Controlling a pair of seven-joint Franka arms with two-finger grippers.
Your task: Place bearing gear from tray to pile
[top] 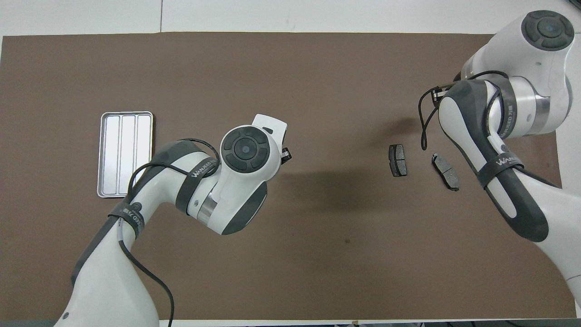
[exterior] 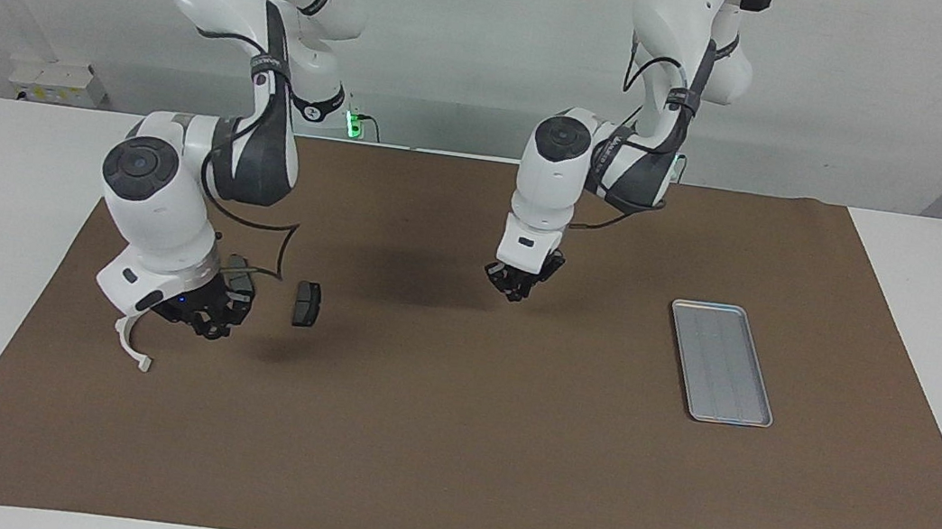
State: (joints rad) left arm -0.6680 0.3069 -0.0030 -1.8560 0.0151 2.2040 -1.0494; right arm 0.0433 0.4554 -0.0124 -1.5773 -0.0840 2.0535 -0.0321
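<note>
Now flat silver ribbed tray [exterior: 722,363] bare at left arm's end. Left gripper [exterior: 513,288] over mat [exterior: 447,444] middle, fingertips slightly apart, most likely holding something small. Right gripper [exterior: 204,320] over white arc [exterior: 131,344], grip unclear; dark pads [top: 398,160] beside.
</note>
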